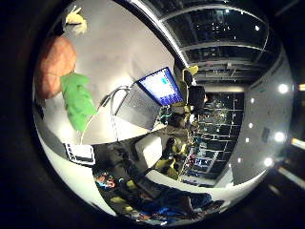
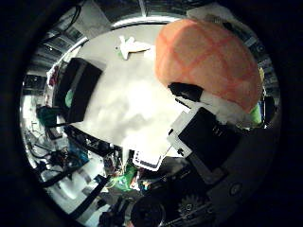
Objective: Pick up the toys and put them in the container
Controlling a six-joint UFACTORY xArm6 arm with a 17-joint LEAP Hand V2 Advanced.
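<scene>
An orange plush pineapple (image 2: pixel 208 56) with green leaves (image 1: pixel 77 99) fills much of the thumb side view, close against my palm. My right hand (image 2: pixel 206 130) is shut on it, and a black fingertip (image 2: pixel 185 91) presses into its orange side. Beneath it lies the white table (image 2: pixel 128 104). A black container (image 2: pixel 78 90) stands on the table with something green (image 2: pixel 69 98) showing inside it. A small white and yellow toy (image 2: pixel 130 46) lies on the table farther off, apart from the container.
Near the table's edge stands an open laptop with a blue screen (image 1: pixel 161 86), and past the edge a metal frame (image 1: pixel 114 102). Cluttered desks and gear (image 2: pixel 71 156) surround the table.
</scene>
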